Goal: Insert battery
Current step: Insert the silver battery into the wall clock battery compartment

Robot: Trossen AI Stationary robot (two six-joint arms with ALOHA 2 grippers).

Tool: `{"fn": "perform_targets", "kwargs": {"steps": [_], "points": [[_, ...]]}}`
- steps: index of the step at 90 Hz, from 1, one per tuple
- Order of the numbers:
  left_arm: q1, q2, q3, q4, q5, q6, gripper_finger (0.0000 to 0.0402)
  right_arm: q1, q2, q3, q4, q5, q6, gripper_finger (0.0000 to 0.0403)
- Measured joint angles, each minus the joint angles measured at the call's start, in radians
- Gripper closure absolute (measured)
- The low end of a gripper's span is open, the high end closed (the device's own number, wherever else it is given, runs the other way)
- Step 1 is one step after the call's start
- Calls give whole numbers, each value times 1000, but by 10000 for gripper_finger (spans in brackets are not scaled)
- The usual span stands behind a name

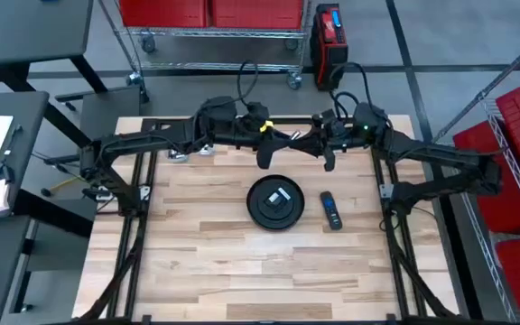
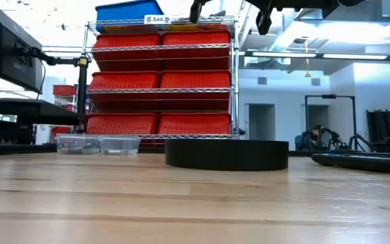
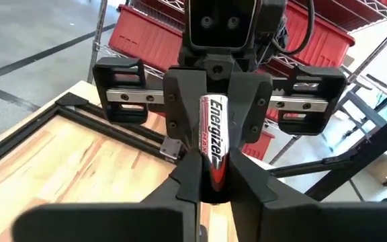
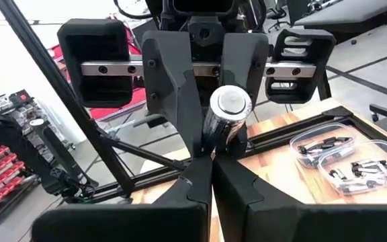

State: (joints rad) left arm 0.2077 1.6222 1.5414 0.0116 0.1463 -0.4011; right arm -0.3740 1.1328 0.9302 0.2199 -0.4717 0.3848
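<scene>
Judging from the battery [image 3: 213,144] pinched in one claw above the tabletop's [image 1: 197,262] far edge, only the left claw [image 3: 213,181] clenched on it, we reckon insertion into the remote [image 1: 330,210] is all still ahead.

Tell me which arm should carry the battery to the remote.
Right, probably. The remote lies right of the round tray, on the right arm's side. The left gripper and right gripper meet at the battery, so either could take it.
</scene>
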Motion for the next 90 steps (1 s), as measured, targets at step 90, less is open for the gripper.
{"fn": "perform_targets", "kwargs": {"steps": [90], "points": [[-7,-51,-3,86,-19,30,378,-32,-47,40,57,2,11,263]]}}
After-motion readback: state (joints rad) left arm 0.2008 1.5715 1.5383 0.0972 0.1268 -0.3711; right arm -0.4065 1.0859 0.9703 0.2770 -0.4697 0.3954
